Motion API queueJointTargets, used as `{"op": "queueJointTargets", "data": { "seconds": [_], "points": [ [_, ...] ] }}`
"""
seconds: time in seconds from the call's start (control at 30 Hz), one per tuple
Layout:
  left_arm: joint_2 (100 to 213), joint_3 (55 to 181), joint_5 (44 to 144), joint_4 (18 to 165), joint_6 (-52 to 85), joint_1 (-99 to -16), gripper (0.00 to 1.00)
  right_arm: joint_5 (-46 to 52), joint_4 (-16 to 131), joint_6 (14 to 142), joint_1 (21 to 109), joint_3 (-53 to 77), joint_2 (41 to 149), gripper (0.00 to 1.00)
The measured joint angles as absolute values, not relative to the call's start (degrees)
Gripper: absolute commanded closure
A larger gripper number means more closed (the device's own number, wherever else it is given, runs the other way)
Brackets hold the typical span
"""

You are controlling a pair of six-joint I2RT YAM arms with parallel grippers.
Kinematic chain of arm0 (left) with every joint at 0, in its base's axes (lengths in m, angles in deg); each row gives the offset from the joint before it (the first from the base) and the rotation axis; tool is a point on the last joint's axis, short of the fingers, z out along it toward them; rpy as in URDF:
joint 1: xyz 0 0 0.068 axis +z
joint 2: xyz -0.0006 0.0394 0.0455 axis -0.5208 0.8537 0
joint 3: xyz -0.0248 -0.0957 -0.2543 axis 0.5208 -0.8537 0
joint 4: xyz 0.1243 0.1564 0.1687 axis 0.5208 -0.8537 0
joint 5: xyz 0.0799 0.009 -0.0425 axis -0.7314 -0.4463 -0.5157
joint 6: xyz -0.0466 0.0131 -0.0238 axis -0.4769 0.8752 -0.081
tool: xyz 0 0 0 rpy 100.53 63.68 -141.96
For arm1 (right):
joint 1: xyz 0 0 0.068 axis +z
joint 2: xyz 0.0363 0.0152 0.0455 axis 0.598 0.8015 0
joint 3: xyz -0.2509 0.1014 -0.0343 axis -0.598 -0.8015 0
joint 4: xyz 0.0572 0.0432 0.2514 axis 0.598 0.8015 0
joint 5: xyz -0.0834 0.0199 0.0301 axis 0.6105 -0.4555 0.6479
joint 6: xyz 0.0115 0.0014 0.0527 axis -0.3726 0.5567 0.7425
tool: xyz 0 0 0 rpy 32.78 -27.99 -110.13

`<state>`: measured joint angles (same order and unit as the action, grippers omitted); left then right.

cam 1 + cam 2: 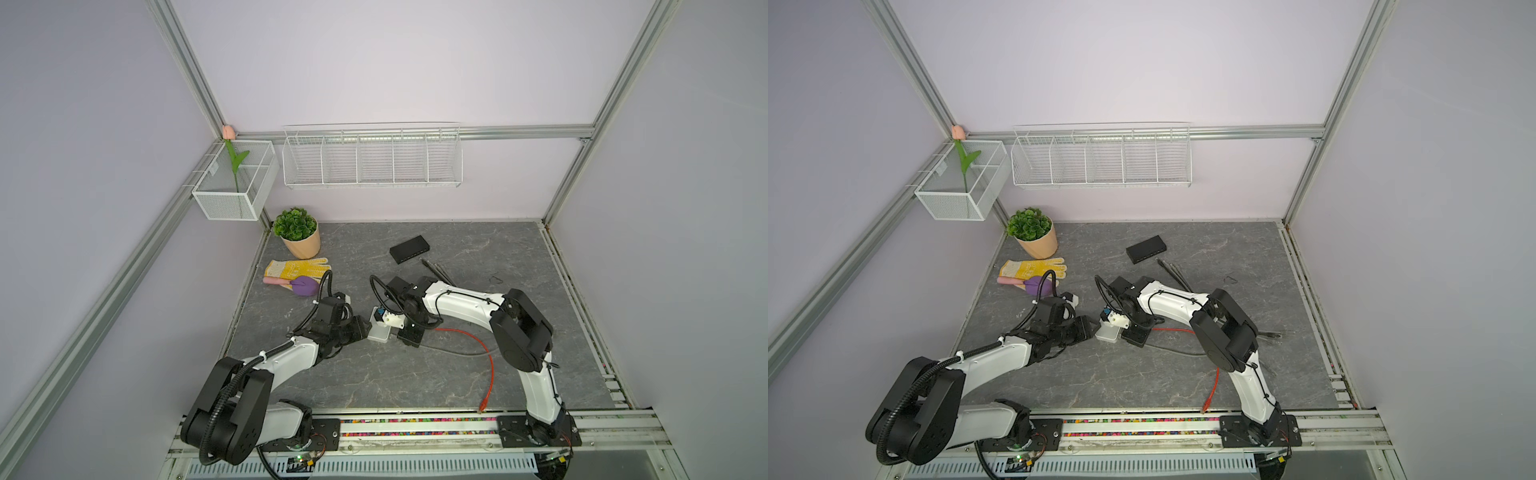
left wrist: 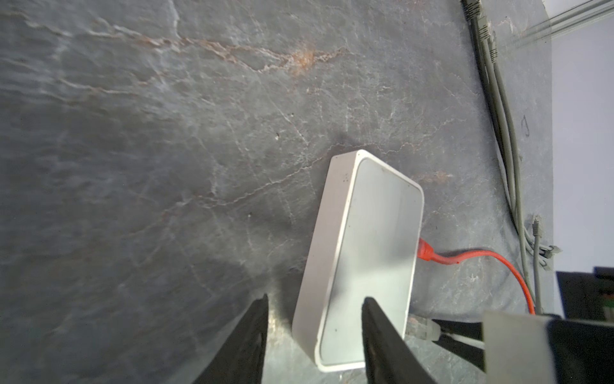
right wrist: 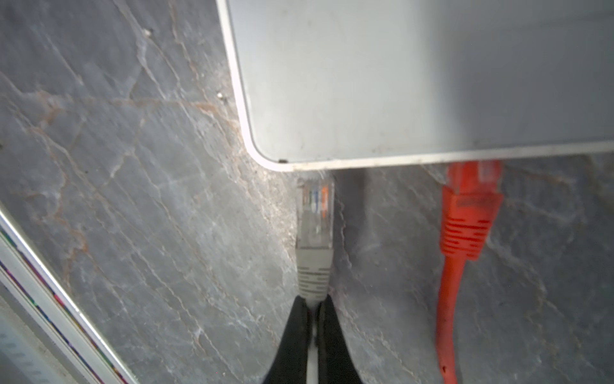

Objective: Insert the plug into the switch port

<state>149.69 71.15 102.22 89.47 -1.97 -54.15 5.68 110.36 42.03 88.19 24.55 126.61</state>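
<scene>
- The grey plug [image 3: 314,226] lies low over the table [image 3: 133,199], and its clear tip meets the edge of the white switch [image 3: 415,73] close to a corner. Most of the tip is still outside, and I cannot tell whether it has entered a port.
- The right jaws are closed on the grey cable just behind the plug's boot, with the fingers [image 3: 299,332] pinching it from both sides.
- An orange plug [image 3: 468,212] sits in the same side of the switch, just beside the grey one. Its orange cable [image 1: 490,365] loops right and then near across the table.
- In both top views the switch [image 1: 379,332] lies mid-table between the two arms.
- The left jaws stand apart at the switch's other end. One finger [image 2: 246,342] is clear of its side and the other lies over its top face, so they are not gripping it.
- Far of this lie a black box [image 1: 409,249] and a bundle of grey cables [image 1: 436,272].
- At the far left are a yellow glove [image 1: 297,268] and a potted plant [image 1: 297,232].
</scene>
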Motion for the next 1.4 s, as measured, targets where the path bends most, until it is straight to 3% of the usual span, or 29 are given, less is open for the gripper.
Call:
{"op": "queueJointTargets", "data": {
  "seconds": [1.4],
  "points": [
    [152.9, 71.1, 105.1, 92.9, -2.0, -54.0, 0.60, 8.2, 107.9, 42.5, 90.5, 25.0, 127.5, 0.93]
  ]
}}
